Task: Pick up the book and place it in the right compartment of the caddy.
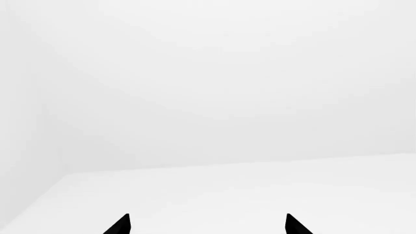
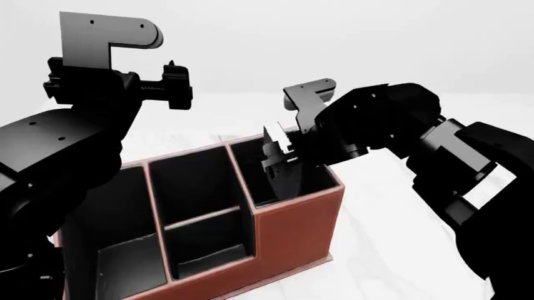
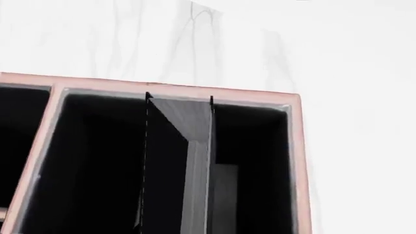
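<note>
The reddish-brown caddy [image 2: 292, 232] stands low in the head view, black inside. My right gripper [image 2: 279, 164] is shut on the thin black book [image 2: 288, 182] and holds it upright, its lower part inside the mouth of the right compartment [image 2: 317, 176]. In the right wrist view the book [image 3: 188, 161] hangs down the middle of that compartment [image 3: 254, 141], inside the caddy's rim [image 3: 175, 90], its pale page edge showing. My left gripper [image 2: 174, 87] is raised to the left, open and empty. In the left wrist view it [image 1: 208, 226] shows only bare white surroundings between its tips.
The caddy's split middle sections [image 2: 200, 212] and wide left section [image 2: 117, 250] lie left of the right compartment. The white marbled table [image 2: 376, 206] stretches to the right of and behind the caddy. My left arm fills the left side of the head view.
</note>
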Robot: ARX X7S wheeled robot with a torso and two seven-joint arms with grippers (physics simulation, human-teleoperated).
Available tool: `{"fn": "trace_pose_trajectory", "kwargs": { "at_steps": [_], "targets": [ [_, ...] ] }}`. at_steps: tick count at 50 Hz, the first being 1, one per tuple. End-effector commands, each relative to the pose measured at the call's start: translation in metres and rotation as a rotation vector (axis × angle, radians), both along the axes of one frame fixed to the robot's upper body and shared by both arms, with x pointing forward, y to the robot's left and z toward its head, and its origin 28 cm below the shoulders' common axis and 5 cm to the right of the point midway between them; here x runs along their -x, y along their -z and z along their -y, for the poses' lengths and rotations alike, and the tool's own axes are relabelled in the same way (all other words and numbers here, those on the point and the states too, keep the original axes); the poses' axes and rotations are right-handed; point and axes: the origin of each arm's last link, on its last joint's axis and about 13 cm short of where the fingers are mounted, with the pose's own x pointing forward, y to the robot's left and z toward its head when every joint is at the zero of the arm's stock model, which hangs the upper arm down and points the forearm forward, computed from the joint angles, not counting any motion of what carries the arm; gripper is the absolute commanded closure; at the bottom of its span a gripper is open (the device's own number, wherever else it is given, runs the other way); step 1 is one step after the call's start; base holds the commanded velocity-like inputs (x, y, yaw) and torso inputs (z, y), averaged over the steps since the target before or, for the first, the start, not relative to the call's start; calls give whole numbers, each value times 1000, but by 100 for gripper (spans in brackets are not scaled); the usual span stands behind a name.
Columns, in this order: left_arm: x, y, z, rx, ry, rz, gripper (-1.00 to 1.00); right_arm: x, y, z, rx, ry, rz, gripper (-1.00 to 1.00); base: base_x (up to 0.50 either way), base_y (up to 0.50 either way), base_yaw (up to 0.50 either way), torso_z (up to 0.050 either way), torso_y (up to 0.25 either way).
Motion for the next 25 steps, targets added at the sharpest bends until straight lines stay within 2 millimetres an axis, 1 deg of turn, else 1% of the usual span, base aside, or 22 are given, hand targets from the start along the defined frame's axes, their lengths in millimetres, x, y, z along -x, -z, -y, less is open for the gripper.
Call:
{"fn": "trace_pose_trajectory", "kwargs": {
  "at_steps": [1,4,11,12,16,18,20,21,22,25],
  "targets": [
    [0,0,0,-2,-1,1,-100,-1,4,5,73,33,44,-100,0,0,0,0,0],
    [0,0,0,-1,-3,1,-100,2,0,5,81,26,59,-100,0,0,0,0,0],
    [0,0,0,-2,-5,1,-100,8,-26,6,78,30,136,-100,0,0,0,0,0],
    [0,0,0,-2,-5,0,-100,11,-36,6,87,35,160,-100,0,0,0,0,0],
    [0,0,0,-3,-4,0,-100,19,-59,6,74,38,225,-100,0,0,0,0,0],
    [0,0,0,-3,-5,0,-100,24,-75,7,62,42,260,-100,0,0,0,0,0],
    [0,0,0,-3,-7,-1,-100,35,-99,9,37,42,319,-100,0,0,0,0,0],
    [0,0,0,-3,-7,-1,-100,35,-99,9,37,42,319,-100,0,0,0,0,0],
    [0,0,0,-2,-8,-2,-100,44,-116,11,24,40,372,-100,0,0,0,0,0],
    [0,0,0,-1,-9,-3,-100,58,-139,14,2,44,421,-100,0,0,0,0,0]
  ]
}}
